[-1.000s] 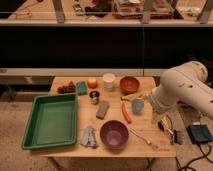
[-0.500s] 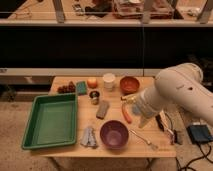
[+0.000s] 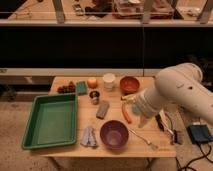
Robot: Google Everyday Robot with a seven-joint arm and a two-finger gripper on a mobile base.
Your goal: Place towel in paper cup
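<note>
Camera view, single frame. Count of items on the pale wooden table [image 3: 67, 150]:

- Trays: 1. Green rectangular plastic tray [image 3: 50, 121], at the left end.
- Bowls: 2. Orange round bowl [image 3: 129, 85] at the back edge; purple round bowl [image 3: 114, 134] near the front edge.
- Cups in sight: 2. White-cream cylindrical paper cup [image 3: 109, 81], upright at the back, between a small orange round fruit [image 3: 92, 82] and the orange bowl. Small shiny metal cup [image 3: 94, 96], just in front of the fruit.
- Cloths: 1. Small grey-blue towel [image 3: 89, 136], crumpled, lying at the front between the tray and the purple bowl, close to both. It is well apart from the paper cup.
- Blocks: 1. Flat grey rectangular block [image 3: 102, 109], mid-table.
- Sponges: 1. Green square sponge [image 3: 81, 87], beside 1 dark red clustered fruit [image 3: 65, 89].
- Carrots: 1. Orange carrot [image 3: 126, 114], just left of the gripper.
- Utensils: 1. Thin metal utensil [image 3: 144, 140], right of the purple bowl.

White robot arm [image 3: 177, 92] reaches in from the right. Gripper [image 3: 144, 120] hangs over the right half of the table near the carrot, jaws apart, holding nothing. Towel untouched.
</note>
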